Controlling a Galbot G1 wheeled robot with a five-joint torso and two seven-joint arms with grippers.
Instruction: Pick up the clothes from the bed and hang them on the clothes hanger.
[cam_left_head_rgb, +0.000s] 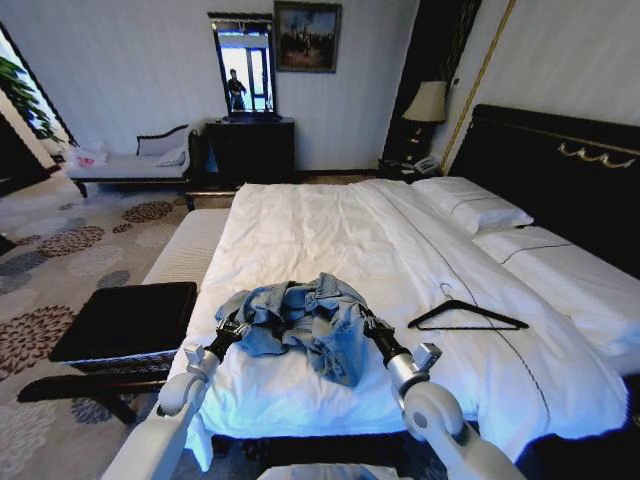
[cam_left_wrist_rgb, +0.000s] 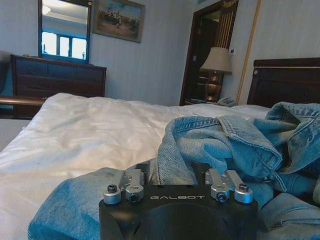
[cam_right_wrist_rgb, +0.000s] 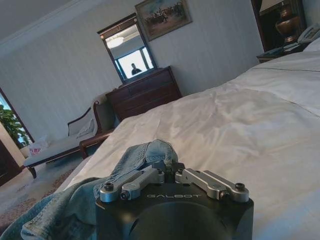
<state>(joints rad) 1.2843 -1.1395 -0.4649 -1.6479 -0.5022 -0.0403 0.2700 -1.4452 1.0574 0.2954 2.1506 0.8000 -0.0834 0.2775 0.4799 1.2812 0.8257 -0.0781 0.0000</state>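
Faded light blue denim jacket (cam_left_head_rgb: 300, 322) lies bunched near the foot edge of the large white-sheeted bed (cam_left_head_rgb: 330, 225). The head view shows both tools at its sides, with the thin black triangular coat hanger (cam_left_head_rgb: 467, 315) flat on the sheet beside it toward the pillows. The left tool (cam_left_wrist_rgb: 172, 172) is at the edge of the denim, half open, whether it is moving unclear; the right tool (cam_right_wrist_rgb: 168, 170) is clamped on a denim fold.
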